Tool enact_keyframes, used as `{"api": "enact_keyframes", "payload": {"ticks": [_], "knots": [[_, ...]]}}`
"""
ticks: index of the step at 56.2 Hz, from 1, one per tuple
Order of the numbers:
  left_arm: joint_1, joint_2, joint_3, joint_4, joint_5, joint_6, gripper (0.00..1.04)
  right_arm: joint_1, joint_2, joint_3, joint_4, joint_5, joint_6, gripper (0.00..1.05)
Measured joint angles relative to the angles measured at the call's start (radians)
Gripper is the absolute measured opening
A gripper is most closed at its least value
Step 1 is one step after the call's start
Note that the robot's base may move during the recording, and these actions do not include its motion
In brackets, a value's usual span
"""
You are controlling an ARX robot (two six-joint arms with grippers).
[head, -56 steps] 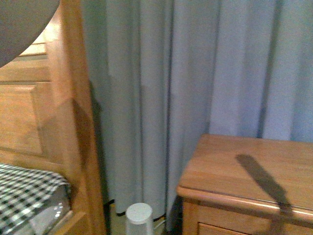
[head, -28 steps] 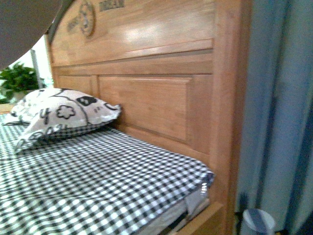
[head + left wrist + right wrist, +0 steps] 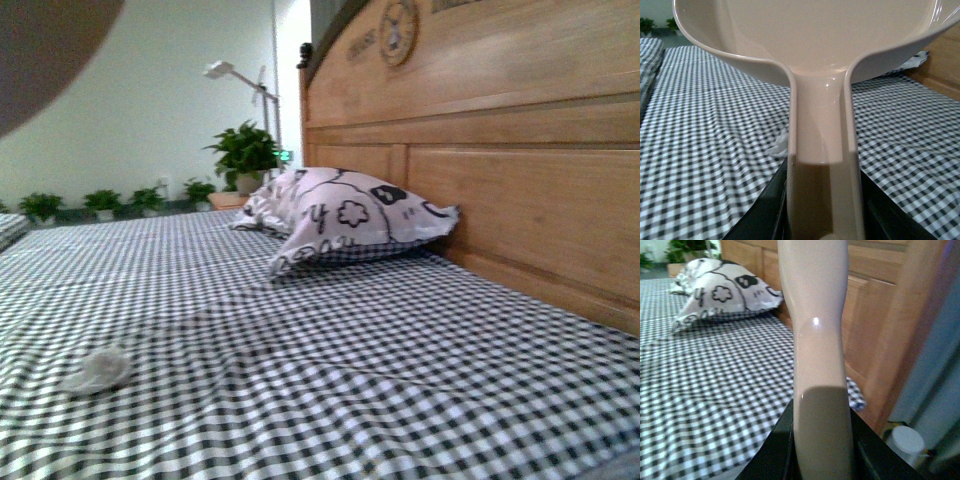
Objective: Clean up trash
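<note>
The left hand (image 3: 822, 220) is clenched on the stem of a beige dustpan (image 3: 810, 30), its dark fingers (image 3: 767, 210) pressing either side, and the wide scoop is held out above the checked bed (image 3: 705, 125). In that wrist view a crumpled white tissue (image 3: 781, 145) lies on the sheet just beside the stem. In the front view a blurred dark shape (image 3: 45, 50) fills the upper left corner; what it is cannot be told. Below it the tissue (image 3: 97, 368) rests alone on the bed (image 3: 400, 350), well apart from the patterned pillow (image 3: 345, 220) that leans by the wooden headboard (image 3: 520, 130). A potted plant (image 3: 245, 152) and a floor lamp (image 3: 235, 75) stand beyond the pillow. The right hand (image 3: 822, 455) is clenched on a pale handle (image 3: 817, 315) that rises upright out of its grasp, over the bed's edge near the headboard, with a white container (image 3: 906, 440) on the floor by the blue curtain (image 3: 940, 365). A second ago the front view faced the curtain, a nightstand and that container; half a second ago it showed the headboard with the pillow at far left. Now it looks along the bed, the pillow sits mid-view, and the tissue has come into sight.
</note>
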Motion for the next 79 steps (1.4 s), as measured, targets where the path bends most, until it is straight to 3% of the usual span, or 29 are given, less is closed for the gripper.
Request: {"api": "enact_keyframes", "payload": {"ticks": [53,58,66,79], "knots": [[0.000,-0.006,-0.005,-0.001,0.000,-0.002,0.27,0.003,-0.005,-0.002,0.000,-0.004,0.000,0.20],[0.013,0.030,0.048,-0.148,-0.036,0.036,0.27,0.003,-0.005,-0.002,0.000,-0.005,0.000,0.20],[0.108,0.171,0.105,-0.147,0.054,0.130,0.27,0.003,-0.005,-0.002,0.000,-0.005,0.000,0.20],[0.208,0.465,0.242,0.042,0.211,0.348,0.27,0.003,-0.005,-0.002,0.000,-0.005,0.000,0.20]]}}
